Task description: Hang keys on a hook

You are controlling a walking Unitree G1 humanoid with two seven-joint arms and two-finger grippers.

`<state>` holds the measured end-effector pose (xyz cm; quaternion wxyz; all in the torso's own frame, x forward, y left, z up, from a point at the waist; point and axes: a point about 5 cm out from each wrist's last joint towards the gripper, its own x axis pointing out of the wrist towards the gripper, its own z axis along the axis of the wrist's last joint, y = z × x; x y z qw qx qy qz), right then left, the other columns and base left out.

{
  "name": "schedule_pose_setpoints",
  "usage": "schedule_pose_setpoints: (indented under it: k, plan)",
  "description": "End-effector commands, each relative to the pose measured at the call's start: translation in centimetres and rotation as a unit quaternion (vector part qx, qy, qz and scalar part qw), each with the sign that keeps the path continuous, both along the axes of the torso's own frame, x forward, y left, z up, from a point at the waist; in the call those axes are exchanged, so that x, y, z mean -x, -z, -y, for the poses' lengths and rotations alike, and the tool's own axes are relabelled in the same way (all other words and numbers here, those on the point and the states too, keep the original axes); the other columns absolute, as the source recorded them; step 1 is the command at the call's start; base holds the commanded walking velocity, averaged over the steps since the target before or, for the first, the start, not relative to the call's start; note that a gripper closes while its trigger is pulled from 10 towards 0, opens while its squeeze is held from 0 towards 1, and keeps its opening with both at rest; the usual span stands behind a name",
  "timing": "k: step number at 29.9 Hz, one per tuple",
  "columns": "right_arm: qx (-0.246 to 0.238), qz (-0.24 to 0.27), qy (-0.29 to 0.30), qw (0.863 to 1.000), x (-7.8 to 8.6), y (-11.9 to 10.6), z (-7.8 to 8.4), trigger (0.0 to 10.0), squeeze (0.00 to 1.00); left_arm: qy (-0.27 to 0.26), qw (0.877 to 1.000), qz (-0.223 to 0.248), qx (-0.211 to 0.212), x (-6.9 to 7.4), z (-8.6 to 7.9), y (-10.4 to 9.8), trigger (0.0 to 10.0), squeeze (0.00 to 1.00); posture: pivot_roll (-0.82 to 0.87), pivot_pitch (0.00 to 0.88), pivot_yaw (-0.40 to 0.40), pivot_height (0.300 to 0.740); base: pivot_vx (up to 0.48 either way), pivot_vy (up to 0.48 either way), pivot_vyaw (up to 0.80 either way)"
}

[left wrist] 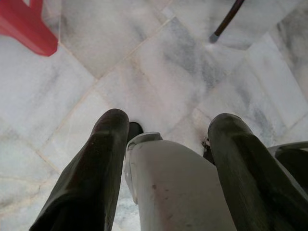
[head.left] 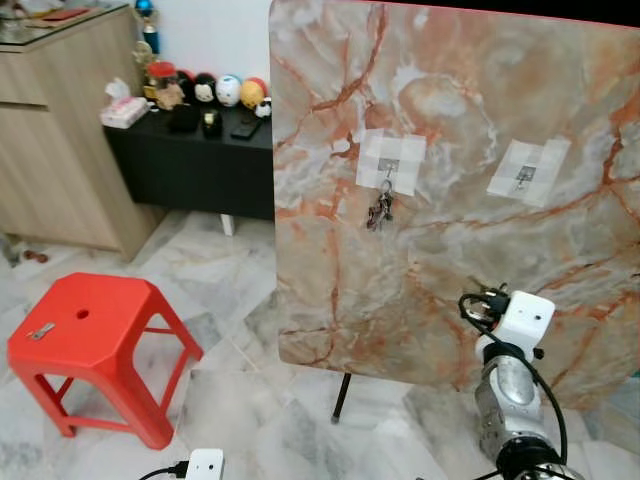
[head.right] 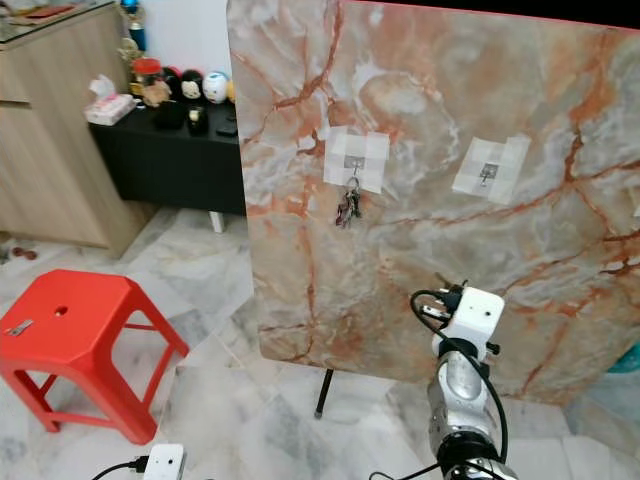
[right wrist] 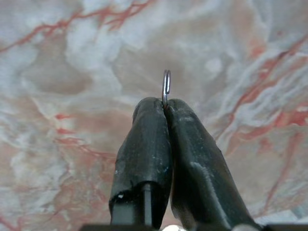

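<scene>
Right gripper pinched together on a key ring, facing the marble board; keys hang on left hook; left gripper spread apart, aimed at the floor

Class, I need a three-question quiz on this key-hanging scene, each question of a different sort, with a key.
1. True or false: a bunch of keys already hangs on the left hook.
2. What does the right hand pinch? A) a key ring B) a cloth C) a cable
3. Fill in: the right hook on the marble board is ____.

Key: 1 true; 2 A, a key ring; 3 empty.
</scene>
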<state>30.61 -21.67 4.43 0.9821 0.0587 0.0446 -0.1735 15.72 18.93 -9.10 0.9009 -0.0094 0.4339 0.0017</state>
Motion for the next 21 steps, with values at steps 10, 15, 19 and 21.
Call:
schedule_pose_setpoints:
  k: [10,15,19,21]
  plan:
    - [0.002,0.03,0.042,0.999,-1.0,-1.8,1.0,10.0,0.0,-0.008,1.0,-0.015,0.004,0.6,-0.1,0.3,10.0,0.0,0.05,0.0,-0.098,0.74,0.0,0.0,0.0]
    - [-0.002,0.028,0.046,0.999,-1.1,-1.9,1.1,10.0,0.0,-0.009,1.0,-0.014,0.001,0.7,-0.2,0.3,10.0,0.0,0.05,0.0,-0.098,0.74,0.0,0.0,-0.12]
    - [-0.006,0.03,0.05,0.998,-1.0,-1.9,1.2,10.0,0.0,-0.011,1.0,-0.015,0.001,0.8,-0.3,0.3,10.0,0.0,0.05,0.0,-0.099,0.74,0.0,0.0,-0.75]
    - [-0.002,0.031,0.051,0.998,-1.0,-1.9,1.2,10.0,0.0,-0.012,1.0,-0.015,0.002,0.8,-0.3,0.3,10.0,0.0,0.05,0.0,-0.1,0.74,0.0,0.0,0.0]
